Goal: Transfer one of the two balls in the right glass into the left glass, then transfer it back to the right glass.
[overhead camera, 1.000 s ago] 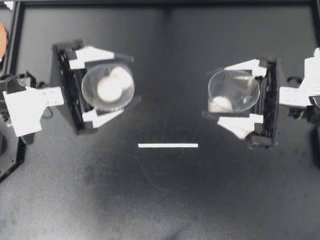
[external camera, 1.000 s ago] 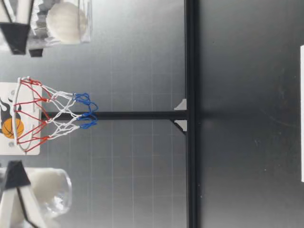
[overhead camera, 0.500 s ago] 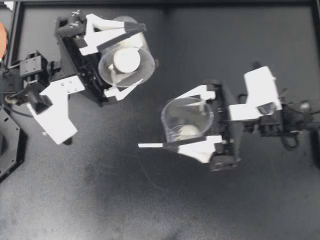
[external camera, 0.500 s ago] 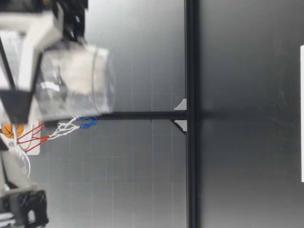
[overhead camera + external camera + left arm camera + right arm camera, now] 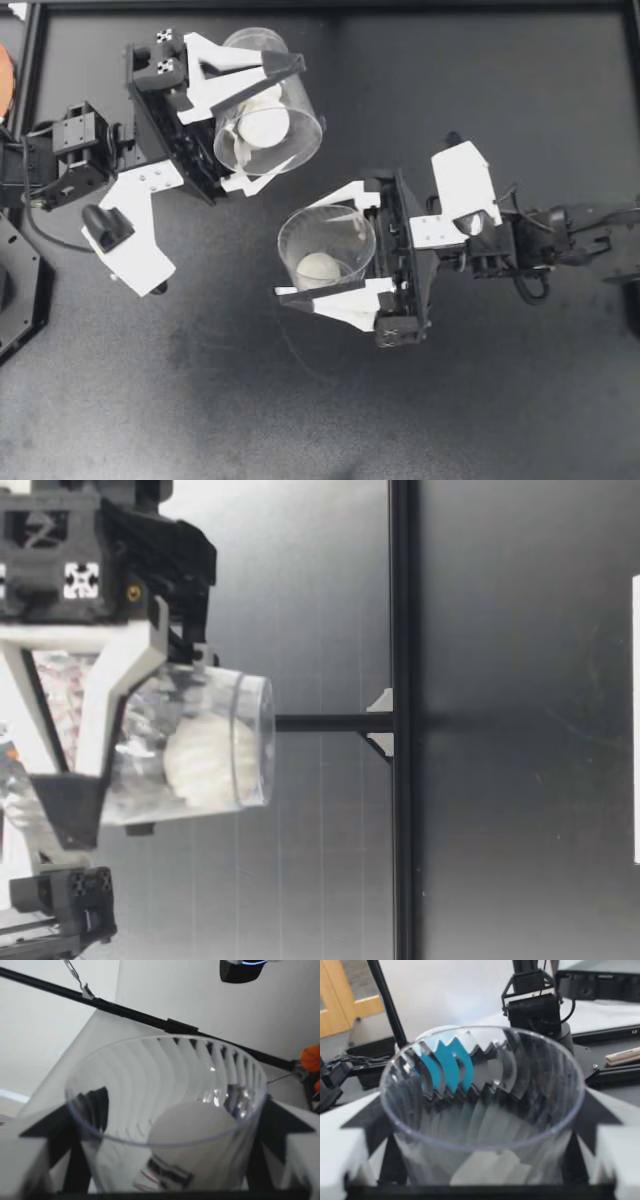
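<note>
My left gripper (image 5: 268, 120) is shut on a clear ribbed glass (image 5: 300, 140) at the far left, tilted with its mouth toward the table's middle. A white ball (image 5: 265, 125) lies in it; in the left wrist view that ball (image 5: 192, 1125) sits deep in the glass. My right gripper (image 5: 318, 245) is shut on a second glass (image 5: 345, 225) just below and right of the first, with one ball (image 5: 318, 268) in it. In the low view my right gripper (image 5: 70, 730) holds its glass (image 5: 250, 740) upright above the table, ball (image 5: 205, 765) at the bottom. The right wrist view shows the same glass (image 5: 485, 1105).
A black frame rail (image 5: 403, 600) crosses the table's far side, and a white strip (image 5: 636, 720) lies near the low camera. An orange object (image 5: 3, 70) shows at the left edge. Dark table (image 5: 300, 400) spreads in front of both arms.
Both arms have swung inward. The left gripper moved to the far side and tilted its glass. The right gripper carried its glass leftward to the middle, close beside the left glass.
</note>
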